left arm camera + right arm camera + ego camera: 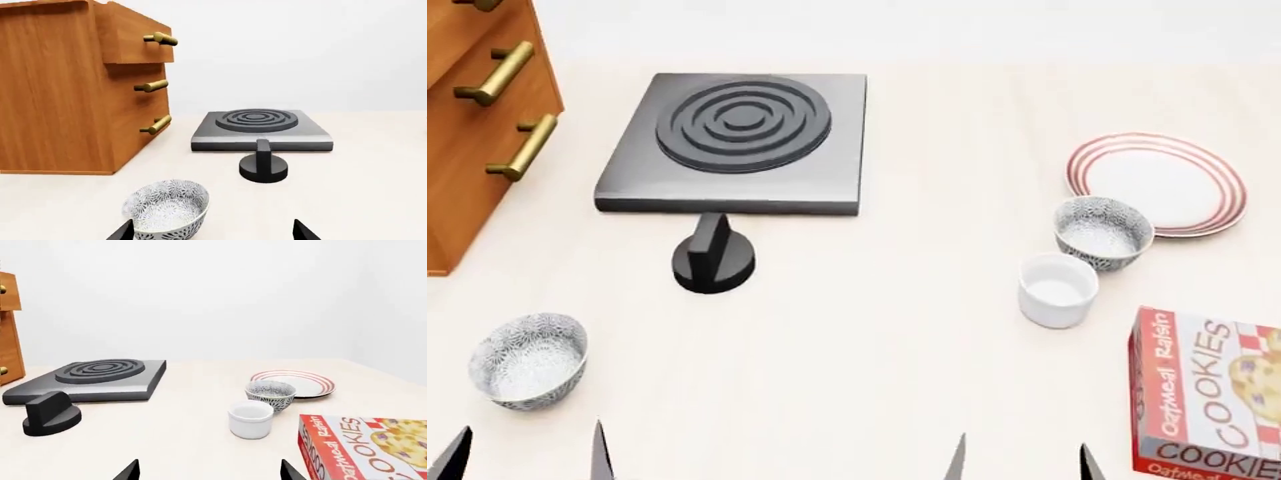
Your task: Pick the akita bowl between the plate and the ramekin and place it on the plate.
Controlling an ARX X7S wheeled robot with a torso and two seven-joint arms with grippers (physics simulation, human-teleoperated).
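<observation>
We see the akita bowl (pixel 1102 231) on the pale surface (pixel 868 330) ahead of our spread, empty right tool (pixel 1018 462), between plate (pixel 1158 183) and ramekin (pixel 1057 289), seemingly touching the plate, white walls behind.

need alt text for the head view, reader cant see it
A pale table seen from above: at right, a speckled akita bowl sits between a red-ringed plate and a white ramekin, a cookie box nearby. A look-alike bowl sits at left, near a black hotplate, its knob and a wooden cabinet.

Head looks down; wrists look level (low) — all share the stove (pixel 737 140).
</observation>
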